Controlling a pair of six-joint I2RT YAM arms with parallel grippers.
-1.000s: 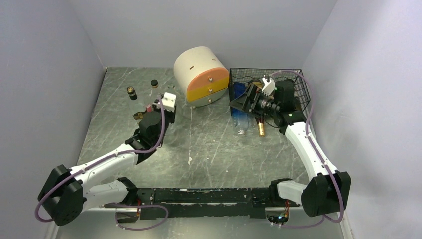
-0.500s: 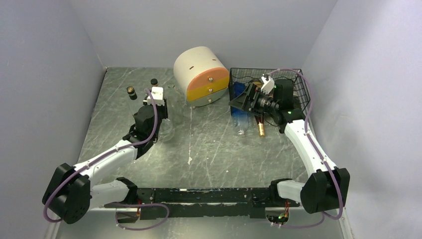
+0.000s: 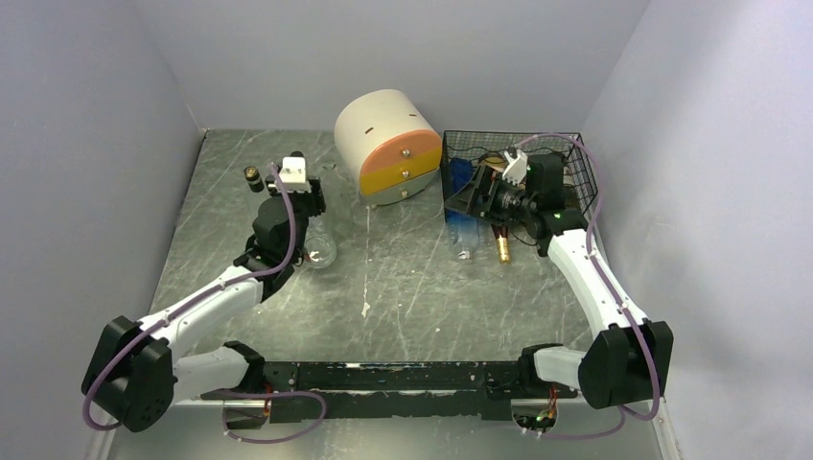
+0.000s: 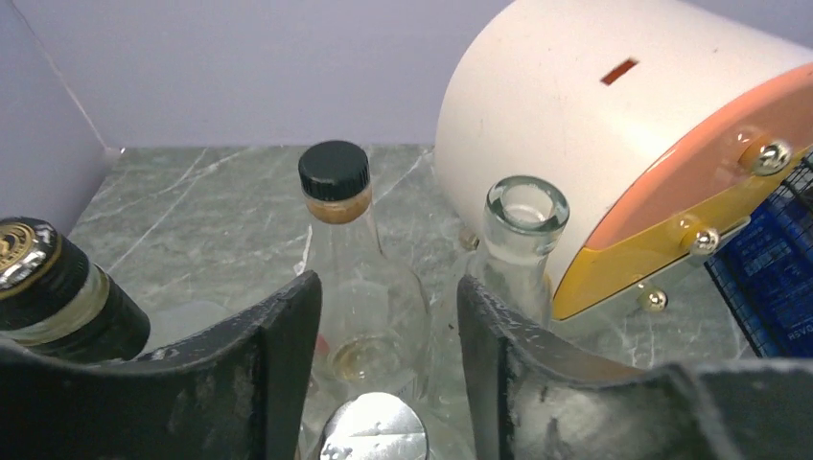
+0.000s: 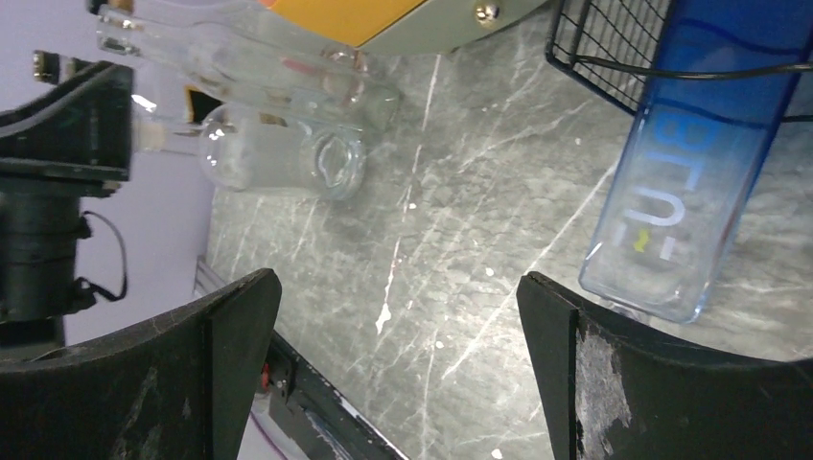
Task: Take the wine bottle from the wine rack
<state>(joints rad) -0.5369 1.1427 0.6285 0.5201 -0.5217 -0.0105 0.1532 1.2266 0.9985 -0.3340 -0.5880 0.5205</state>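
The black wire wine rack (image 3: 568, 153) stands at the back right, beside the drum drawer unit. A blue bottle (image 3: 460, 178) sticks out of its front; it also shows in the right wrist view (image 5: 671, 163), its base past the rack wire (image 5: 614, 43). A gold-capped bottle (image 3: 501, 251) pokes out beside it. My right gripper (image 3: 472, 198) hovers at the rack's front, open and empty (image 5: 398, 364), the blue bottle just off its right finger. My left gripper (image 3: 305, 198) is open (image 4: 388, 355) among standing bottles at the back left, a silver cap (image 4: 374, 431) between its fingers.
The cream-and-orange drum drawer unit (image 3: 388, 144) sits at the back centre. Near my left gripper stand a black-capped flask (image 4: 334, 172), an open-necked clear bottle (image 4: 525, 206) and a dark gold-topped bottle (image 4: 38, 278). A round clear bottle (image 3: 319, 251) stands beside the left arm.
My left arm has swung back and to the left, toward the standing bottles. My right arm has barely moved at the rack.
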